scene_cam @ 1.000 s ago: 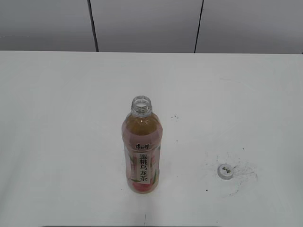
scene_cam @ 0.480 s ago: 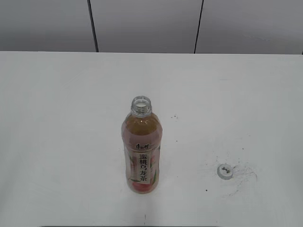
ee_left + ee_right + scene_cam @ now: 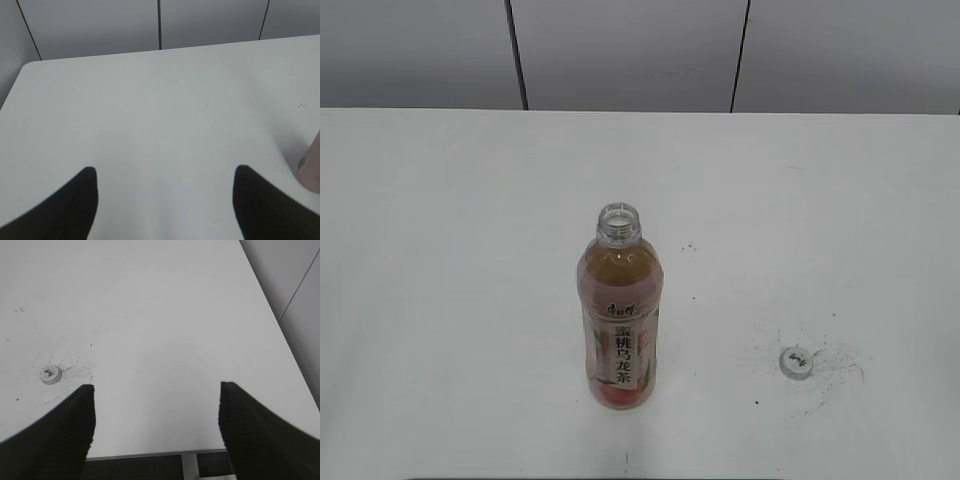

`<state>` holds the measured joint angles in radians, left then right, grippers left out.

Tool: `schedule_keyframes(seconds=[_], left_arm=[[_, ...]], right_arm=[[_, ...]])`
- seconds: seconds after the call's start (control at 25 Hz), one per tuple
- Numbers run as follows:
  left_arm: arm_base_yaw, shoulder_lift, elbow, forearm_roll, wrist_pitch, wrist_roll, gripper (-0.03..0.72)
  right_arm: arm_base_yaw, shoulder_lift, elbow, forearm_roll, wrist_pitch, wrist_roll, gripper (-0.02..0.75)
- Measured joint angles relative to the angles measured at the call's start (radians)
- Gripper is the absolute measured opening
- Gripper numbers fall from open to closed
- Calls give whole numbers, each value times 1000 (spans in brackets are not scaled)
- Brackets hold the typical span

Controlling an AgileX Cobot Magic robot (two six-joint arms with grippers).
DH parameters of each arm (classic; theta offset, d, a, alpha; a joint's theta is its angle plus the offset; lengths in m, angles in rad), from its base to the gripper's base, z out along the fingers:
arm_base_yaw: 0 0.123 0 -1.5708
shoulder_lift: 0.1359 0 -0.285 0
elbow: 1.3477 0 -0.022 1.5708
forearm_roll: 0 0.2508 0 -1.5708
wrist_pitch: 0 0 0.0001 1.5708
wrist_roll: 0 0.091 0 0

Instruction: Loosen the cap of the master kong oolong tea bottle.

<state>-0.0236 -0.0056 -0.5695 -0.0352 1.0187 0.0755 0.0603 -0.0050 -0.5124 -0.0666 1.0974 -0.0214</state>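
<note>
The bottle (image 3: 619, 320) stands open-topped at the lower middle of the white table (image 3: 440, 250). Its pink label has a white strip reading 蜜桃乌龙茶. The cap (image 3: 796, 361) lies at the lower right, among dark scuffs. Behind is a grey panelled wall (image 3: 620, 50). The left gripper (image 3: 165, 200) and the right gripper (image 3: 156, 415) are both spread wide, holding nothing.

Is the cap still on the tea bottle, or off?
Off. The bottle stands upright with a bare open neck, and the cap lies on the table to its right, apart from it.
</note>
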Motion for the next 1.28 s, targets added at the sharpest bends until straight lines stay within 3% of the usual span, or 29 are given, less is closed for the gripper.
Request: schedule_keyframes(seconds=[1.28], left_arm=[[0, 0, 8, -19, 7, 1, 500]], right_arm=[[0, 0, 0, 0, 0, 0, 575]])
